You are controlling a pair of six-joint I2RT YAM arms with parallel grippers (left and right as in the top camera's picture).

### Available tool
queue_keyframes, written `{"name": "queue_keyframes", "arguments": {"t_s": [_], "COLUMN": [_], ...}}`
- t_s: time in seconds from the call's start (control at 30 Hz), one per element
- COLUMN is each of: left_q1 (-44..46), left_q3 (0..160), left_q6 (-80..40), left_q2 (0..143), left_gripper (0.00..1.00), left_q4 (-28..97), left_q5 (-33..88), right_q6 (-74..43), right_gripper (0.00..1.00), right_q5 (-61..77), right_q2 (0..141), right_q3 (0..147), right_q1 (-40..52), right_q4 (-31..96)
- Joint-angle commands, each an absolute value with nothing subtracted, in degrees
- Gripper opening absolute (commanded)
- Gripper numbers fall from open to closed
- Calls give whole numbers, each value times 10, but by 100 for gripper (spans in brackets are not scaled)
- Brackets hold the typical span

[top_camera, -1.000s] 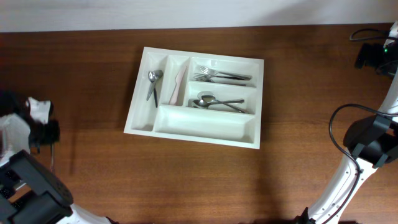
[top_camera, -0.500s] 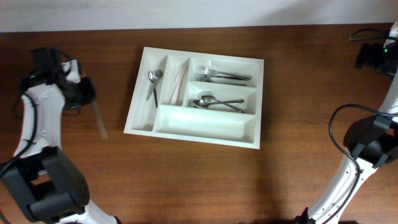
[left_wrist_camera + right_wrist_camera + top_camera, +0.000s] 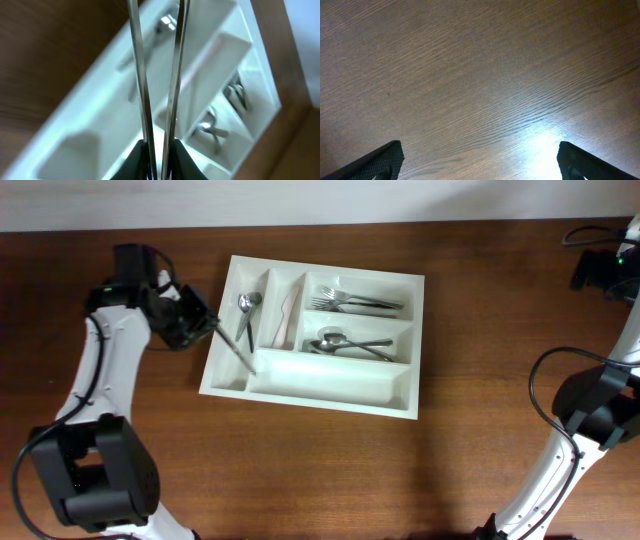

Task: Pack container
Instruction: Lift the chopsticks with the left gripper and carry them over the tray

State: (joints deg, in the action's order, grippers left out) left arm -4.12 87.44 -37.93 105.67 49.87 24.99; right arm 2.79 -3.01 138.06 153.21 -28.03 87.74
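Jaws of left gripper (image 3: 205, 328) are clamped on thin metal sticks (image 3: 138, 75) over the left end of the container (image 3: 330, 383), mid-table; right gripper (image 3: 480, 165) is spread empty, far right. Placement is judged underway; lowering into a compartment, then release, is required

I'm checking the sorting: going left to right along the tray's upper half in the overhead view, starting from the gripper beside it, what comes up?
left gripper → lone spoon → pale utensil → forks

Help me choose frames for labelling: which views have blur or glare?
Overhead: sharp, evenly lit, container clear. Left wrist: held metal shafts crisp, container behind them out of focus. Right wrist: bright glare patch on the table lower right, grain otherwise sharp.
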Motion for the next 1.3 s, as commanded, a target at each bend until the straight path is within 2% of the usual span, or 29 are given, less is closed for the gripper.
{"name": "queue_keyframes", "arguments": {"t_s": [0.0,0.2,0.6,0.93,1.27], "left_q1": [-9,47,170,215,221], "left_q3": [886,886,886,886,885], "left_q6": [-431,-467,-688,-850,-894], "left_q2": [1060,1060,1060,1060,1060], "left_gripper": [2,2,2,2,2], "left_q4": [489,489,515,519,601], "left_q5": [273,283,307,295,171], "right_q6": [23,23,23,23,23], "right_gripper": [99,99,99,99,99], "right_q5": [-33,-33,-33,-33,-33], "right_q2": [1384,1384,1384,1384,1384], "right_q3": [1530,1530,1530,1530,1530], "right_q1": [-278,-278,-278,-278,-278], "right_q4": [875,875,875,875,875]}}
